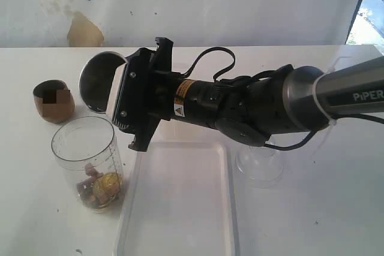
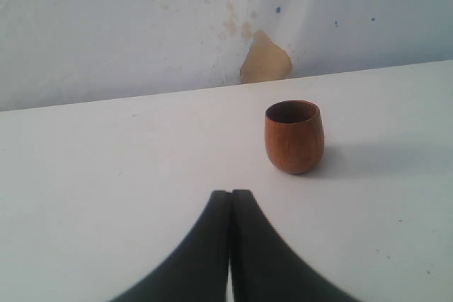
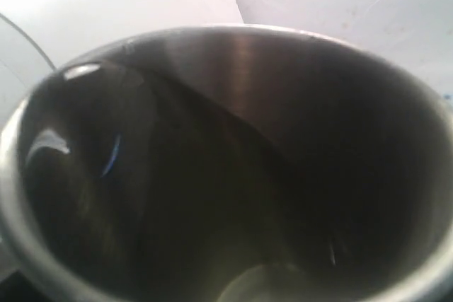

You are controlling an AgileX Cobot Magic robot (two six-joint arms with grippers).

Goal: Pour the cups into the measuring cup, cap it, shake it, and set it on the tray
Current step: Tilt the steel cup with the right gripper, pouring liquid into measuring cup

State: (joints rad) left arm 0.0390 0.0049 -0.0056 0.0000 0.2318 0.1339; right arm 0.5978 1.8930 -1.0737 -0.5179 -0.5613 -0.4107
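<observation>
Where a white table [image 1: 312, 208] meets a pale wall [image 1: 240, 4], a plain, bright room is shown. The wall is marked with faint stains and one tan patch [image 1: 84, 31] where the paint looks peeled, just above the table edge. Daylight is seen through an opening [image 1: 367, 4] at the far right. The tabletop is matte white and lightly speckled.

The right gripper [image 1: 123, 97] is stretched across from the right on a black and grey arm. The steel tumbler [image 1: 99, 82] is clamped in its fingers, tipped on its side and held off the table near the open top of the measuring cup [image 1: 87, 160]. In the right wrist view mostly the tumbler's dark brushed inside is seen.

The measuring cup is stood upright on the table just left of the tray [image 1: 180, 232], with small gold and brown pieces lying at its bottom. The wooden cup [image 1: 54, 101] is stood upright at the left, apart from the measuring cup. The tray is laid flat at the front middle. A frosted beaker [image 1: 259, 166] is partly hidden behind the arm, beside the tray's far right corner.

The left gripper [image 2: 231, 196] is seen in its wrist view alone, its fingers pressed fully together with nothing between them, pointed roughly towards the wooden cup.
</observation>
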